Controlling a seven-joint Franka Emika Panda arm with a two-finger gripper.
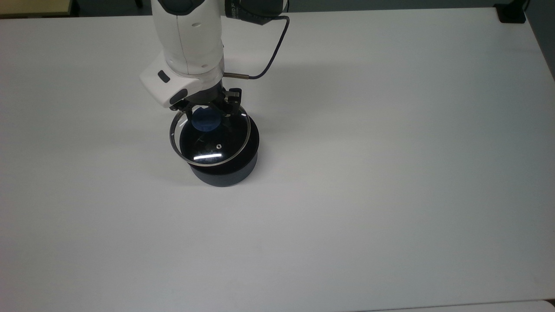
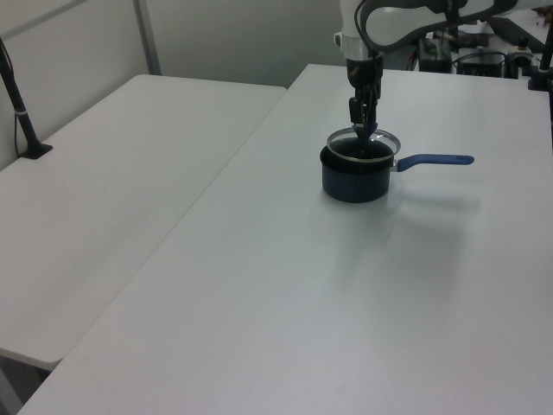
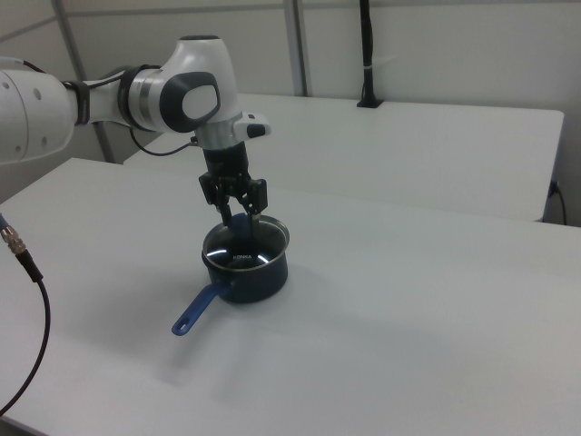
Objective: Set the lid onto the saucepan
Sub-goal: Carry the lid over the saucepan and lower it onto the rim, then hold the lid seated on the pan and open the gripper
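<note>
The saucepan [image 1: 223, 175] stands upright on the white table, dark navy outside and black inside. Its long blue handle [image 2: 436, 160] points to the left view's right; in the top view my arm hides it. The glass lid [image 1: 217, 149] hangs level just over the pan's mouth, offset a little toward the top view's left. My gripper [image 1: 207, 114] is shut on the lid's blue knob [image 1: 205, 121]. In the right view the lid [image 3: 256, 243] sits over the saucepan [image 3: 250, 277], with the gripper [image 3: 238, 218] straight above it.
The white table [image 1: 390, 173] stretches wide around the pan. A black cable [image 1: 271, 56] loops off my wrist. A black block [image 1: 511, 13] sits at the top view's far right corner. A second table [image 2: 130, 173] with a black post [image 2: 22, 104] stands alongside.
</note>
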